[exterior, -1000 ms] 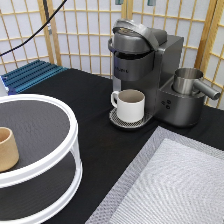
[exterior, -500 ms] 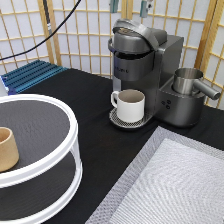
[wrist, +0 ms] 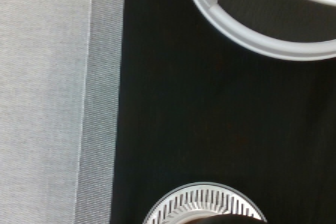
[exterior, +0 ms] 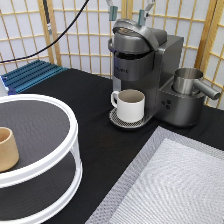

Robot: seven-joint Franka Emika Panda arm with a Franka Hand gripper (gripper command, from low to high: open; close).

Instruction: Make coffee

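Gripper (exterior: 128,14) jaws spread wide, empty, hovering just above the not fully closed lid of the coffee machine (exterior: 145,65), white mug (exterior: 130,105) on drip tray below; coffee pod not visible anywhere.

Gripper (exterior: 130,13) at 12 o'clock, fingers spread apart just above the lid of the coffee machine (exterior: 147,70). White mug (exterior: 130,104) sits on the machine's drip tray. Tan cup (exterior: 7,148) stands on the white two-tier stand (exterior: 45,150) at 8 o'clock.
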